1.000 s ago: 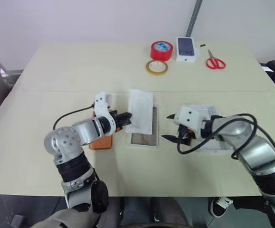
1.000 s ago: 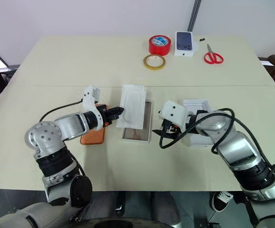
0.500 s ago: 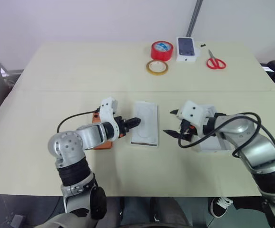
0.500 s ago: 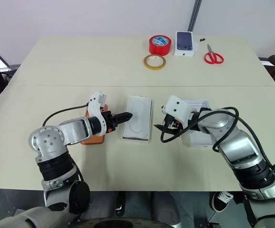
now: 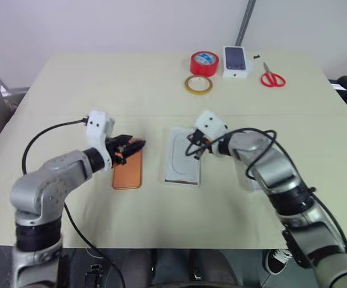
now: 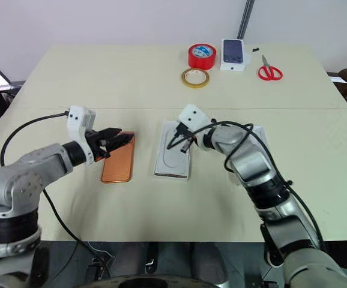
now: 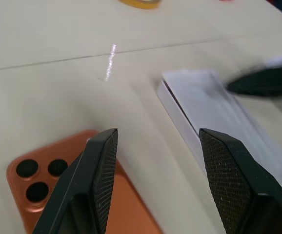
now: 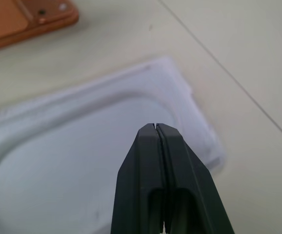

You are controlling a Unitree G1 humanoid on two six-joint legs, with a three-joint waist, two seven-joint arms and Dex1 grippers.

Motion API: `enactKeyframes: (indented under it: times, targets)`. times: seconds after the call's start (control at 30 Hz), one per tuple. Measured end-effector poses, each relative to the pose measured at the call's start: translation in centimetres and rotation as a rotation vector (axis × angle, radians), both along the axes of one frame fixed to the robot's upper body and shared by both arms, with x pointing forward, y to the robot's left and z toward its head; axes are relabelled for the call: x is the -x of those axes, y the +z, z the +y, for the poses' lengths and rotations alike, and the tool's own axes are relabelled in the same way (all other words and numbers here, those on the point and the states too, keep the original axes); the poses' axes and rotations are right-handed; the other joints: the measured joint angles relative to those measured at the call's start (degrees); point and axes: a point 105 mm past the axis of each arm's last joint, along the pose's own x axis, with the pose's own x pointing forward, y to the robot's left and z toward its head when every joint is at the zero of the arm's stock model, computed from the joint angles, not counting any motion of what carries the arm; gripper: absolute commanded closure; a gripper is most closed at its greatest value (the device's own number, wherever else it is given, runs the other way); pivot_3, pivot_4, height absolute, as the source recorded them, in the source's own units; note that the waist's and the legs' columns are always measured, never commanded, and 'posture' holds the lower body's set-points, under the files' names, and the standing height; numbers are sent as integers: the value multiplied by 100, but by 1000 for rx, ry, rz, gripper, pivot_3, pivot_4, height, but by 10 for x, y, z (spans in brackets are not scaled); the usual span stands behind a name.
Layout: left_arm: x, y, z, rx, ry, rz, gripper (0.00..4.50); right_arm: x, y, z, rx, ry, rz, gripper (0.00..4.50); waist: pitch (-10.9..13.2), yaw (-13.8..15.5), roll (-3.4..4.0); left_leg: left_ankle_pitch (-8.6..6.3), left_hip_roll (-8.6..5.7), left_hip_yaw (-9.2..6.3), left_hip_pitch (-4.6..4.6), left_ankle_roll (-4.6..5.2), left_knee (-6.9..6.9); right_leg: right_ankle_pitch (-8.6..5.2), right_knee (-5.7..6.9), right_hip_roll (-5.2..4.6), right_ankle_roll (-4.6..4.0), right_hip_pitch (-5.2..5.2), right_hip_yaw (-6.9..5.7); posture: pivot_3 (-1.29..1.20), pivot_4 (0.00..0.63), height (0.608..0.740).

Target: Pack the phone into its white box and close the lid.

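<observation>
The right gripper (image 8: 156, 127) is seen with its two black fingers pressed flat together, nothing pinched between them, its tip poised over the far end of a white insert (image 6: 172, 157) with a rounded phone-shaped recess. Whether the tip touches the insert cannot be told. The insert lies in the white box (image 5: 168, 175), of which only a thin rim is seen around it; the tray's floor is hidden.

The left gripper (image 7: 155, 146) is held with its fingers spread apart and empty, above the far end of the phone (image 5: 128, 171). The phone lies flat on the table (image 5: 101, 84), back upward, just to the left of the white box and apart from it. Its camera block with three lenses (image 7: 36, 178) is shown in the left wrist view, where the near part of the phone is cut off by the frame and partly covered by the fingers.

The lid (image 6: 254, 137) is largely hidden behind the right arm; only a pale strip is made out to the right of the box.

At the far edge of the table are seen a red tape roll (image 5: 204, 63), a yellow tape ring (image 5: 197, 85), a small box printed with a dark phone (image 5: 236, 62) and red scissors (image 5: 272, 77).
</observation>
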Motion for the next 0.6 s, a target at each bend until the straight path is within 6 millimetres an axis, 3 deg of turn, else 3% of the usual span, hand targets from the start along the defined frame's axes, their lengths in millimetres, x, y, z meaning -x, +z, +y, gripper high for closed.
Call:
enactKeyframes:
  times: [0.17,0.37,0.6]
  targets:
    - [19,-7,7,-63,-123,-63,1721,-9,-17,7,24,-34,36,4443,0,15,0,-3,0,0,0,5,-5,0,0,-5,-1,-1,-1,0,150,740]
    - [25,-9,9,-70,-151,-79,1721,-8,-25,11,72,-8,41,4443,0,-20,2,-23,0,0,0,43,-16,0,3,-5,-1,-8,0,0,150,740]
    - [27,-14,11,-71,-143,-77,1721,18,-32,16,110,115,102,4443,-1,-23,1,-24,2,-1,1,44,-19,0,3,-5,-1,-8,-1,0,150,740]
